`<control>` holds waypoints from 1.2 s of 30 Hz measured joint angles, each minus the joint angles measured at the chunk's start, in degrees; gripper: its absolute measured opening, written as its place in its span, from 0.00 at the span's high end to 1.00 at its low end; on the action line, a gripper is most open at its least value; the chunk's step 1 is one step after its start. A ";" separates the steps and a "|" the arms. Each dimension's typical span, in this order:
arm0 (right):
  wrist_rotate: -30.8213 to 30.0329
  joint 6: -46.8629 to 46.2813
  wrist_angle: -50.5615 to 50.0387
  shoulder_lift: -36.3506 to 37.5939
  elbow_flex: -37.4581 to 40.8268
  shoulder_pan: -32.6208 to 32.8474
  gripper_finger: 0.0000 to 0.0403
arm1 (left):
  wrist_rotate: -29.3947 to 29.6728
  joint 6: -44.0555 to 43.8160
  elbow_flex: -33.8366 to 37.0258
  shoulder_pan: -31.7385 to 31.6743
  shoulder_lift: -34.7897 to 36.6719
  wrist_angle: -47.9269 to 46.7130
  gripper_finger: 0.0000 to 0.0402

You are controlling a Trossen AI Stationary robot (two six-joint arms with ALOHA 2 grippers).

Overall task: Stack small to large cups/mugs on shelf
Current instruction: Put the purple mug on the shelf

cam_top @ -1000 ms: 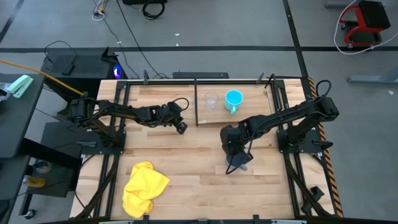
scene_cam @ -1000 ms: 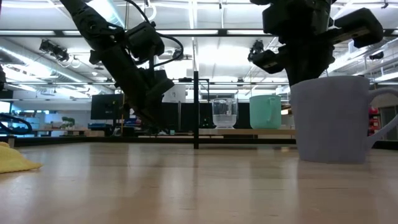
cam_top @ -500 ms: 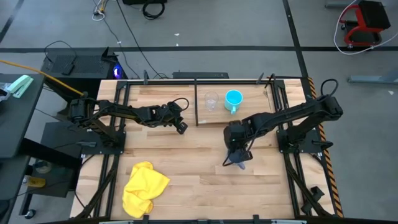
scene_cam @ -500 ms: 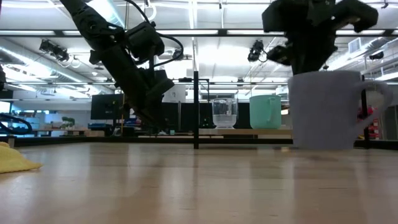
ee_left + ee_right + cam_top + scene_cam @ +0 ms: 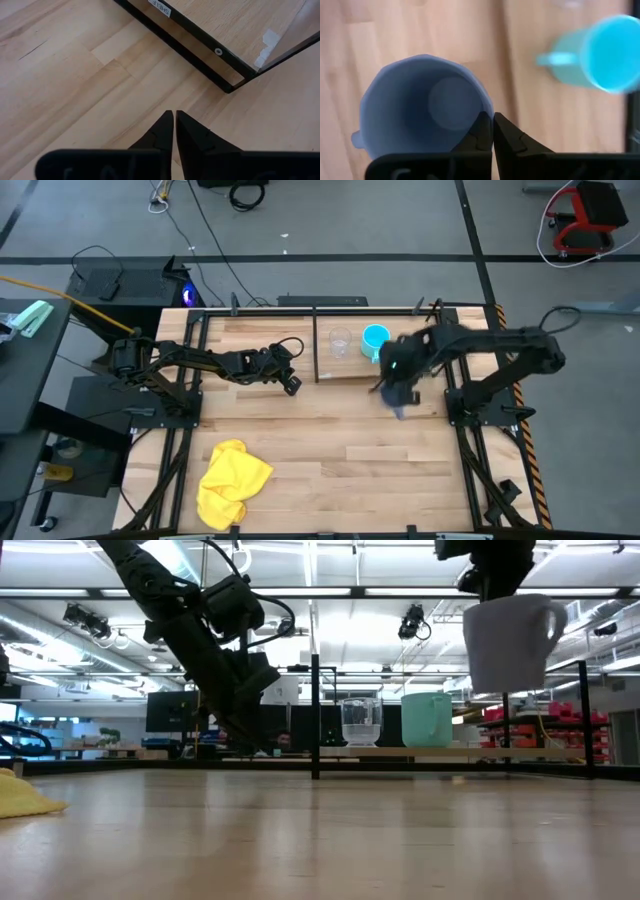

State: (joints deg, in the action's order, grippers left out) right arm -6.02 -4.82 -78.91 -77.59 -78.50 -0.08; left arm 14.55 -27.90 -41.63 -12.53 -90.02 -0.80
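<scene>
My right gripper (image 5: 493,120) is shut on the grey-blue mug (image 5: 508,640) and holds it in the air near the shelf's near edge (image 5: 400,378). The bright cyan mug (image 5: 376,338) and the small clear cup (image 5: 340,342) stand upright on their bases, side by side on the light-wood shelf (image 5: 352,368). The shelf's black upright (image 5: 314,715) stands at its left end. My left gripper (image 5: 291,385) is shut and empty, low over the table to the left of the shelf. My right gripper pinches the grey-blue mug's rim (image 5: 487,113), one finger inside the mug and one outside, on the side away from the handle (image 5: 356,140). The fingers come from above, pointing down. The mug hangs below them, mouth up, slightly tilted, lifted clear of the table.
A crumpled yellow cloth (image 5: 232,480) lies near the table's front left. The shelf's black-edged corner (image 5: 227,87) lies just ahead of my left gripper. Bare plank tabletop (image 5: 330,440) stretches in front of the shelf.
My right gripper has lifted the grey-blue mug off the table and carried it up and toward the far edge, near the shelf's near edge. The mug has gone from standing on the table to hanging clear, slightly tilted.
</scene>
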 joint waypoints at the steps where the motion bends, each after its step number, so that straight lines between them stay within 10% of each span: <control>1: -0.34 0.07 -0.88 0.82 -0.43 -1.57 0.99 | 0.00 0.00 0.00 0.01 0.00 0.00 0.93; 19: 5.94 23.22 -2.43 6.41 -1.38 -39.76 0.99 | 0.02 -0.02 0.00 0.01 0.00 0.00 0.96; 36: 13.73 32.52 3.45 2.09 0.02 -54.08 0.99 | 0.02 0.02 0.00 0.03 0.00 -0.02 0.96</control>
State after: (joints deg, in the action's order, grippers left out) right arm 7.70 27.70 -75.46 -75.50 -78.48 -54.15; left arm 14.57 -27.88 -41.63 -12.50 -90.02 -0.82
